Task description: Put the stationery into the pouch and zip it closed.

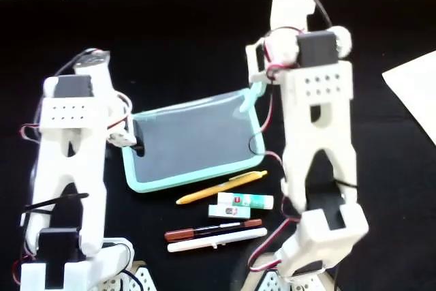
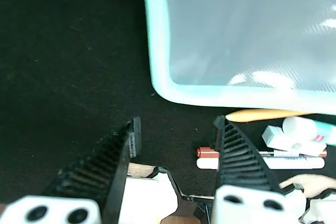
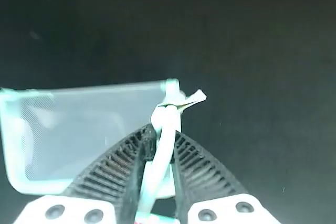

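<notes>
Black tabletop [image 1: 170, 46], two white arms side by side. Left arm stands at the left; the left end effector [image 2: 177, 127] sits just off the left end of the pouch [image 1: 194, 141], jaws spread wide, nothing between them, black cloth and the ends of the brown and white pens seen through the gap. From the left wrist the pouch's rounded near corner lies just beyond the tips. The pouch lies flat at mid-table, tilted a little, with a pale teal border and a greyish see-through panel; no stationery can be made out inside. In front of it, loose on the cloth, is the stationery: yellow pen [image 1: 221, 187] closest to the pouch's front edge and slanted, then glue stick [image 1: 248, 200] with a small eraser [image 1: 225, 211] touching it, then brown pen [image 1: 211, 230] and white pen [image 1: 218, 238] lying side by side nearest the arm bases. Right arm reaches over to the pouch's far right corner; the right end effector [image 3: 164, 132] is pinched together on the teal trim there, and the strip bends upward between the ribbed fingers. Sheet of paper [image 1: 415, 93] at the far right edge, well apart.
</notes>
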